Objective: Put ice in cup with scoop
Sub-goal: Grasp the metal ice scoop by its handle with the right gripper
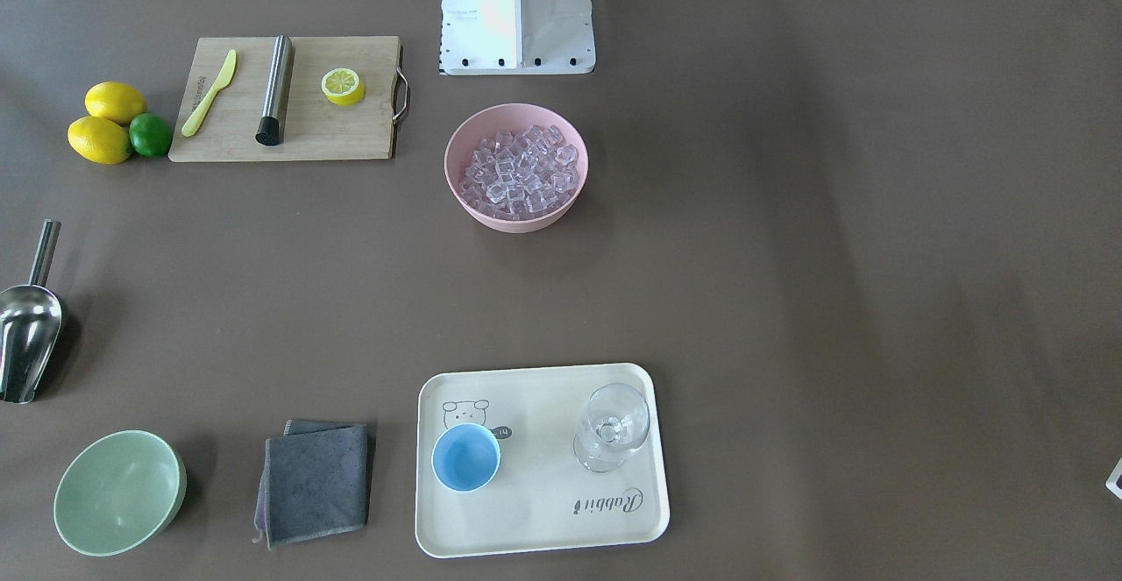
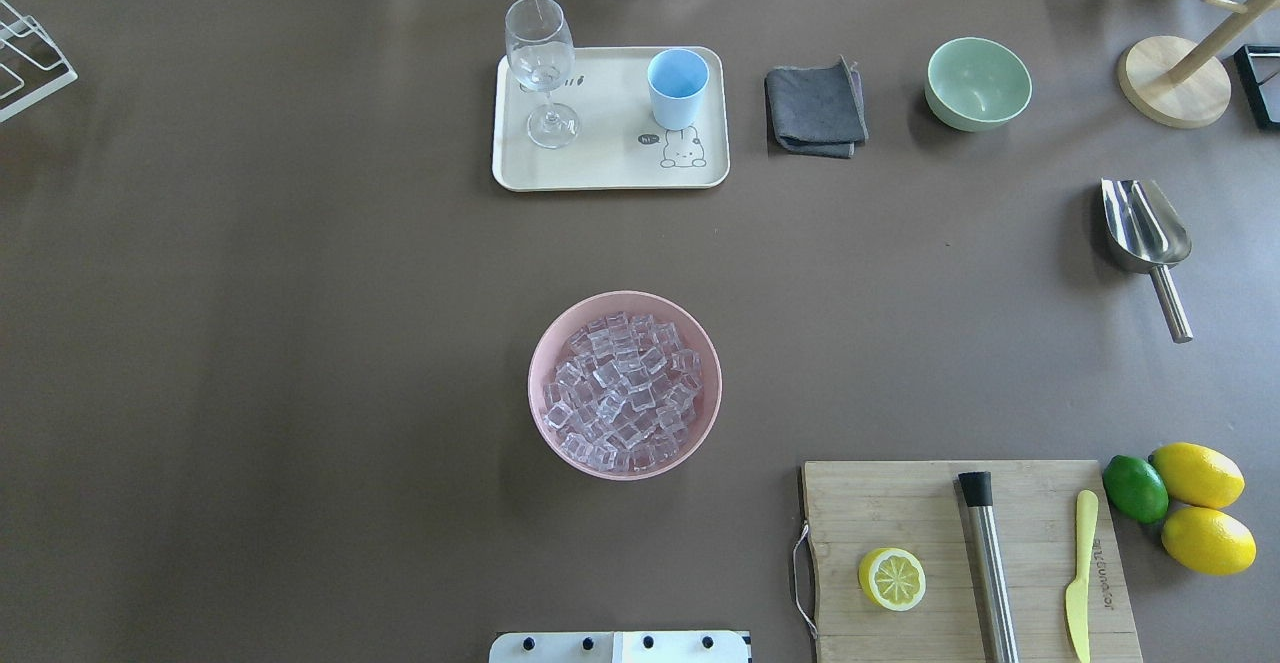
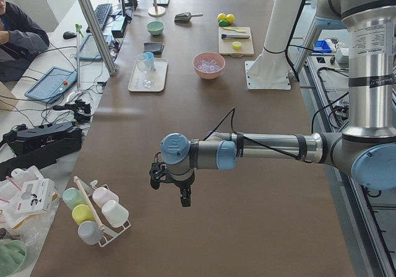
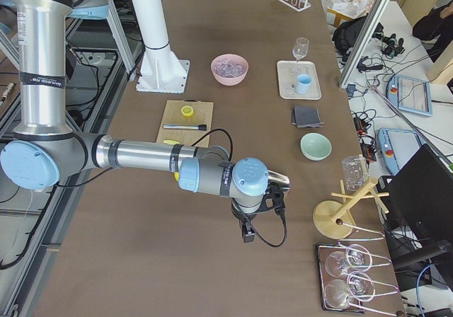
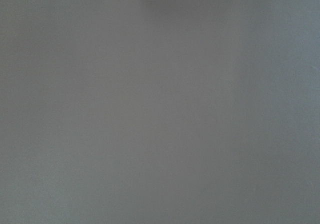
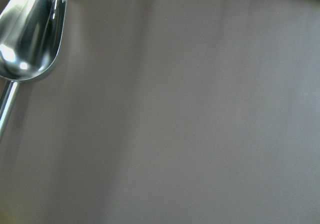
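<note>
The ice fills a pink bowl at the table's middle; it also shows in the front view. The light-blue cup stands empty on a cream tray, next to a clear stemmed glass. The steel scoop lies on the table at the right side and also shows in the right wrist view. My left gripper hovers over the table's left end. My right gripper hovers by the scoop. I cannot tell if either is open.
A cutting board holds a lemon half, a steel cylinder and a yellow knife. Lemons and a lime lie beside it. A grey cloth, a pale green bowl and a wooden stand sit far right.
</note>
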Controlling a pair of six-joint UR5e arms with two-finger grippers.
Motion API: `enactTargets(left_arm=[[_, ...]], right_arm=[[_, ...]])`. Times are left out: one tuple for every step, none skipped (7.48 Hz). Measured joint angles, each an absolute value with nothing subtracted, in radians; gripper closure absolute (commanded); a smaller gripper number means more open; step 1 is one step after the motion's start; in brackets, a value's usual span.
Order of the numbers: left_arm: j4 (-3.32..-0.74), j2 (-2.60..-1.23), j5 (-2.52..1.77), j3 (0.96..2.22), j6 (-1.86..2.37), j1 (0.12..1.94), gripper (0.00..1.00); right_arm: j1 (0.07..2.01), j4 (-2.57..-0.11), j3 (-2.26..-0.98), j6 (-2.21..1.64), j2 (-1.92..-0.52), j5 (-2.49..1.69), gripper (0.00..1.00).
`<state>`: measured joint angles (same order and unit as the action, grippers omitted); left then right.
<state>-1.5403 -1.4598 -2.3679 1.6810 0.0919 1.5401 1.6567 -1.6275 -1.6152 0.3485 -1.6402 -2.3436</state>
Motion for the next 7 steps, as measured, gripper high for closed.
enactTargets(left_arm=[[-1.54, -1.461, -2.369, 1.681, 0.092, 1.54, 0.02], [-1.541, -1.461, -2.37, 1.682, 0.09, 1.54, 0.02], [-1.542, -1.464, -2.371, 1.683, 0.087, 1.535, 0.02], [-1.554, -1.47, -2.373, 1.686, 0.084, 1.516, 0.02], [-1.592, -1.473, -2.373, 1.691, 0.082, 1.486, 0.02], [-1.631, -1.474, -2.374, 1.694, 0.083, 1.458, 0.02], [-1.661, -1.476, -2.379, 1.698, 0.084, 1.426, 0.02]], right_arm=[[1.657, -1.627, -1.615, 0.347, -1.641, -2.344, 0.0], [1.656, -1.627, -1.617, 0.344, -1.642, -2.345, 0.01], [1.655, -1.627, -1.615, 0.342, -1.642, -2.347, 0.0], [1.652, -1.627, -1.613, 0.34, -1.642, -2.35, 0.0], [1.641, -1.627, -1.621, 0.325, -1.641, -2.358, 0.0], [1.615, -1.627, -1.65, 0.246, -1.64, -2.376, 0.0], [1.569, -1.626, -1.7, 0.116, -1.639, -2.391, 0.01]])
